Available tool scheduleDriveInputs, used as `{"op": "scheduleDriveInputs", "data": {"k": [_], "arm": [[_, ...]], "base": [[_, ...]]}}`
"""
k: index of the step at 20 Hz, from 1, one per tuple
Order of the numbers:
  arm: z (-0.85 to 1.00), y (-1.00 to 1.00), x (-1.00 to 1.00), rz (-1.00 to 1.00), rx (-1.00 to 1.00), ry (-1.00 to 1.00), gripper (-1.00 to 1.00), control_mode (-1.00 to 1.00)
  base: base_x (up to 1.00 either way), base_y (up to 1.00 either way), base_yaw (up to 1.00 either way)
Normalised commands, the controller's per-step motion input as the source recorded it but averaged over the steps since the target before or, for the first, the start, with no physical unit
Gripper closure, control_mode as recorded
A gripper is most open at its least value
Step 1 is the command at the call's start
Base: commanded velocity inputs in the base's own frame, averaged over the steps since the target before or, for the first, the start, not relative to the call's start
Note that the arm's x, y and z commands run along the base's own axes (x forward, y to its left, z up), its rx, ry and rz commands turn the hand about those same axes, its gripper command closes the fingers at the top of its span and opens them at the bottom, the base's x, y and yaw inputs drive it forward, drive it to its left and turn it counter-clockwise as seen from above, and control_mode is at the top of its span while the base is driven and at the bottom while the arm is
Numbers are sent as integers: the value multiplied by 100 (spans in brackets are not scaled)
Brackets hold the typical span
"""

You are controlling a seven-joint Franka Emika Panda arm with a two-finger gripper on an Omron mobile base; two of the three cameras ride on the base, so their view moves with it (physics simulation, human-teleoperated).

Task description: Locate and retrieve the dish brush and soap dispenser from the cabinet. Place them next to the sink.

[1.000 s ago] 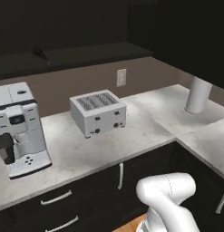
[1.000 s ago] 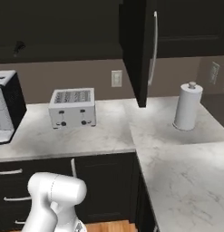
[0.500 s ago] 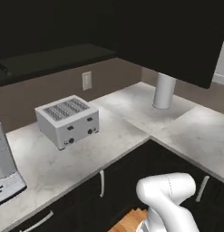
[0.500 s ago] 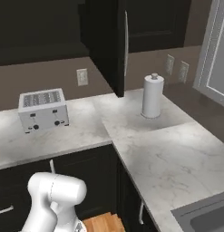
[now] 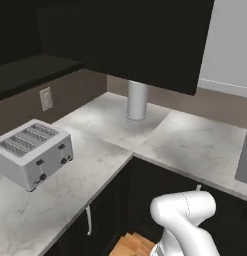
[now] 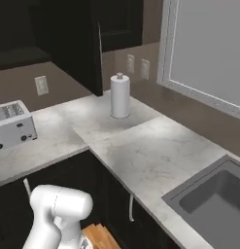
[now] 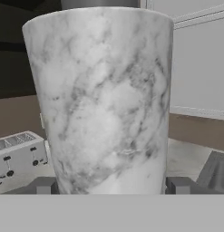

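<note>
The soap dispenser (image 7: 104, 99), a white marbled cylinder, stands upright and very close in the hand view. My gripper (image 7: 111, 186) is shut on it, with one dark fingertip (image 7: 43, 186) on each side of its base. The sink (image 6: 209, 199) is a grey basin set in the white marble counter at the lower right, and its edge also shows as the sink (image 5: 243, 160) at the right border. The black cabinet (image 6: 77, 44) hangs over the counter corner with its door swung out. The dish brush is out of view.
A tall grey cylinder (image 6: 120, 96) stands in the counter corner under the cabinet door. A silver toaster (image 5: 32, 160) sits on the left stretch of counter. A large pale window (image 6: 209, 48) rises behind the sink. Black base cabinets run below the counter.
The whole scene has slid to the left because the base moved: the coffee machine has left the picture, the toaster has shifted left, and the sink and window have come in at the right.
</note>
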Motion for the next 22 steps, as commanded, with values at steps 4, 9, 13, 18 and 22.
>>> {"op": "scheduleDriveInputs", "data": {"k": [4,9,13,18,22], "arm": [[0,0,0,0,0,0,100,100],[0,0,0,0,0,0,100,100],[0,0,0,0,0,0,100,100],[0,0,0,0,0,0,100,100],[0,0,0,0,0,0,100,100]], "base": [[0,0,-50],[-8,0,-40],[-13,-5,-36],[-2,-1,-17],[7,0,-7]]}}
